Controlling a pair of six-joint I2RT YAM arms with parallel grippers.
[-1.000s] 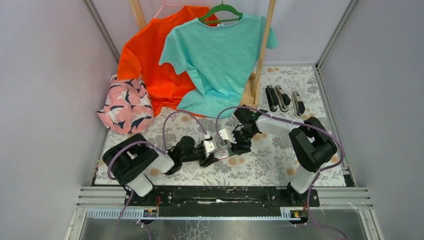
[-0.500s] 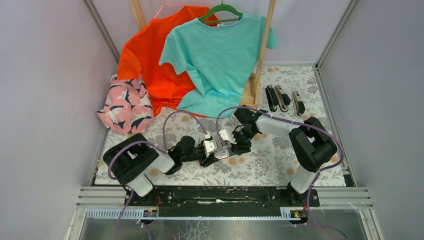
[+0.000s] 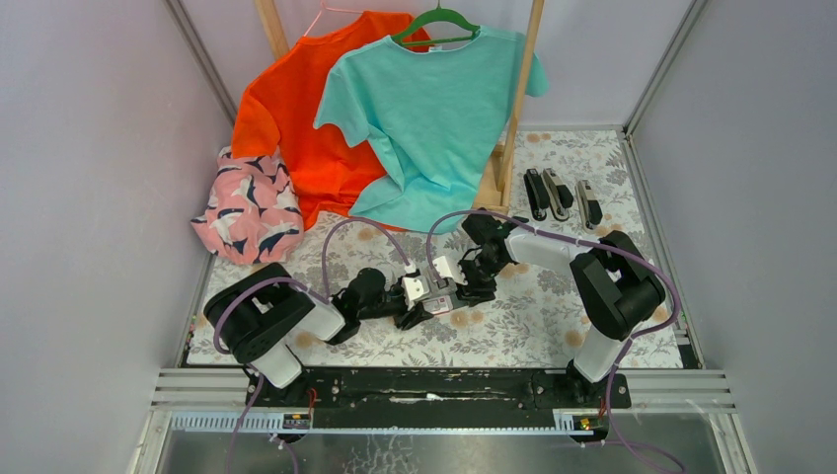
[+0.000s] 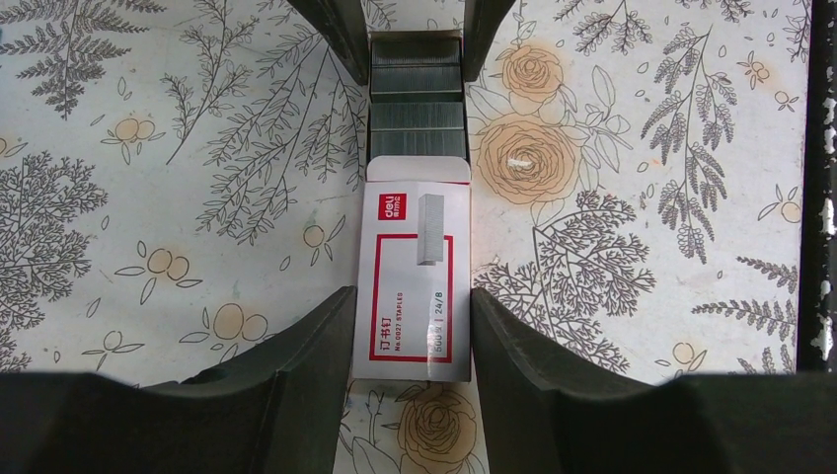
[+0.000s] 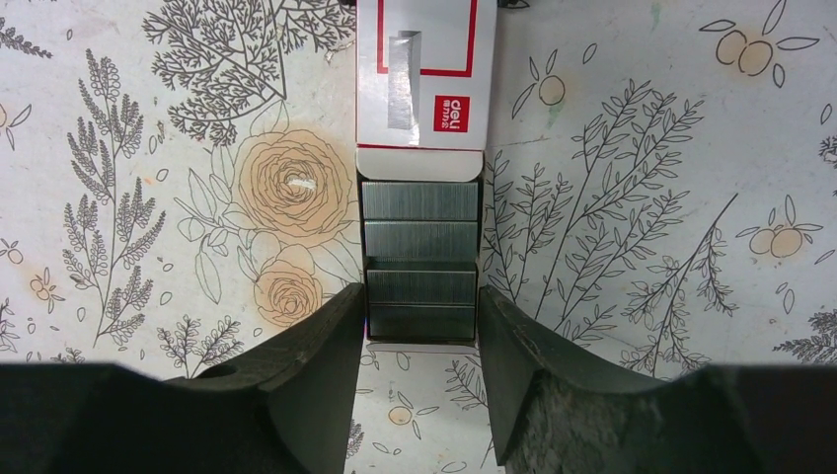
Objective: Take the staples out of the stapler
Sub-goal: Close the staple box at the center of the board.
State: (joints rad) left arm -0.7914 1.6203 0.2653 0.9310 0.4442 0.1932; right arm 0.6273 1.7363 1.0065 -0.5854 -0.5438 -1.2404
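Staple box, sleeve cut off at 12 o'clock in right wrist view; staples, 12 o'clock in left wrist view; three staplers, 2 o'clock overhead, detail too small.

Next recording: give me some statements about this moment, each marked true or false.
1. The left gripper grips the sleeve. True.
2. The tray sits fully inside the sleeve. False: it is slid partly out, with the staples exposed.
3. Three staplers lie at the far right of the table. True.
4. The right gripper holds a stapler. False: it clamps the tray.
5. The teal shirt lies flat on the table. False: it hangs on a hanger.
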